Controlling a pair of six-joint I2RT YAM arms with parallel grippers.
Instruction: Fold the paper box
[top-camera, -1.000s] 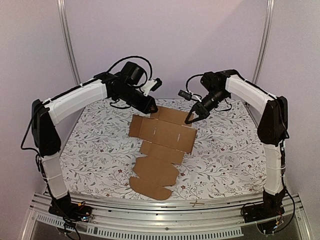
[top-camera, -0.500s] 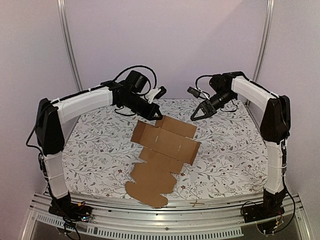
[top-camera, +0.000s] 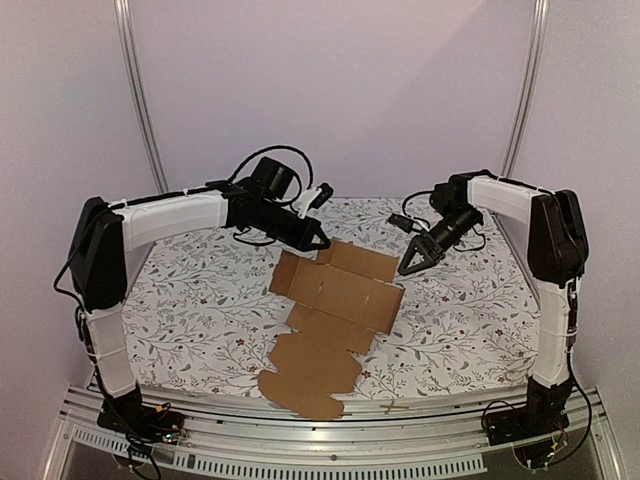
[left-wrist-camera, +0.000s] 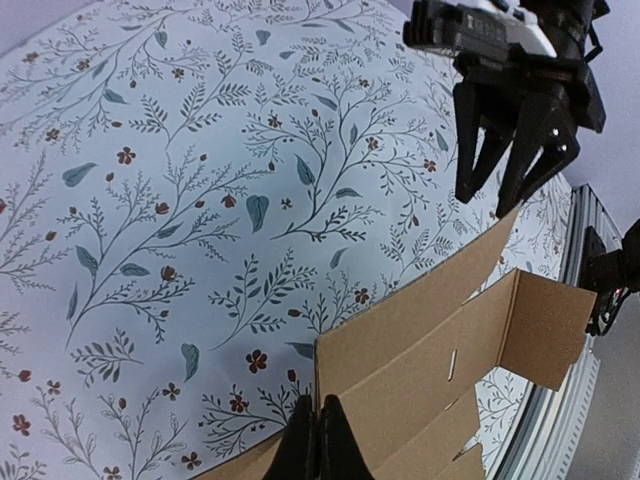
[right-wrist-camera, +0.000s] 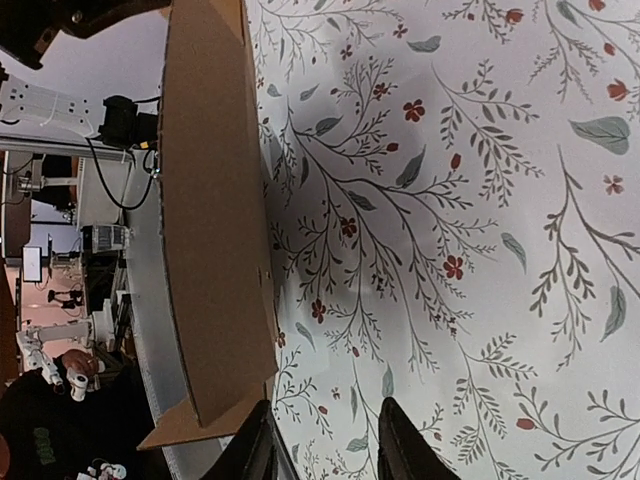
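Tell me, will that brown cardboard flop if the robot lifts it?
Probably it bends only at its creases: the cardboard has some flaps standing up while the rest slants down from the left gripper. Each panel looks stiff and straight, so likely no drooping. It looks thin, so probably light and easy to slide.

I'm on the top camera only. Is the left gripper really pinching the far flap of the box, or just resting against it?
Observer: Pinching. The left wrist view shows the left gripper shut on the edge of the paper box, at the far flap's corner.
Operator: Has the right one got hold of anything?
Observer: No. In its own wrist view the right gripper is open, with only the floral cloth between its fingers.
Operator: Where is the flap relative to it?
Observer: It stands on edge beside one finger, outside the gap. I cannot tell whether they touch.
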